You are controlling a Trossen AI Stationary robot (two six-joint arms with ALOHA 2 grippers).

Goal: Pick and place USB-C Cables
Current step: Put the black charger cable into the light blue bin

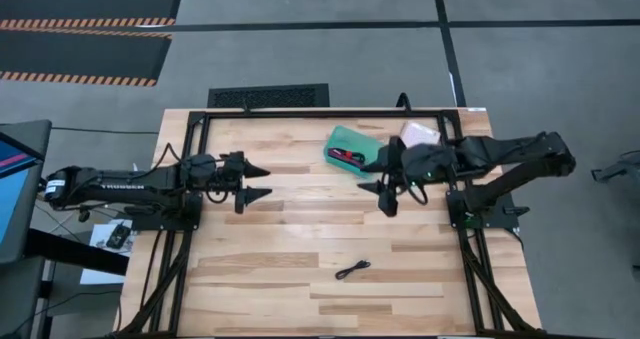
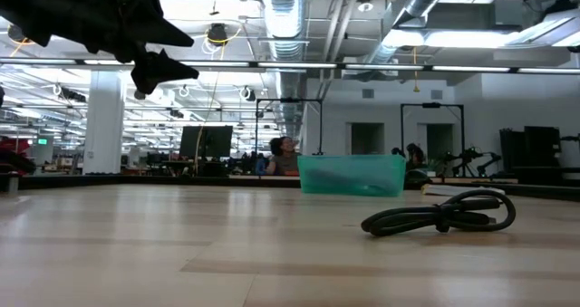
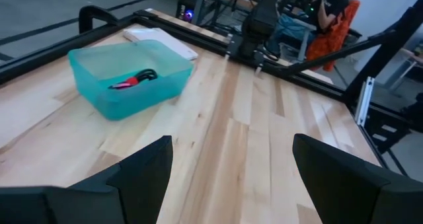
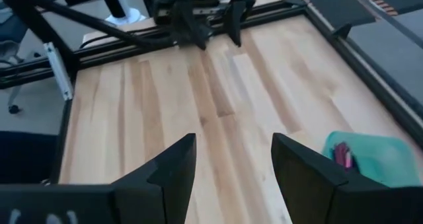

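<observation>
An all-black bundled cable (image 1: 352,270) lies flat on the wood toward the near edge, with no gripper near it; the low view shows this black cable (image 2: 439,214) too. A black-and-red cable (image 3: 135,78) lies inside the teal tray (image 1: 345,139) near the far edge. I see no light blue or magenta cable. My left gripper (image 1: 258,181) hovers open over the table's left part, pointing right. My right gripper (image 1: 366,177) hovers open just on the near side of the tray (image 4: 360,154), pointing left. Both hold nothing.
A flat pale pink packet (image 1: 420,134) lies right of the tray by the far edge. A dark frame rail (image 1: 300,113) runs around the tabletop. Bare wood (image 1: 310,219) stretches between the two grippers and down to the black cable.
</observation>
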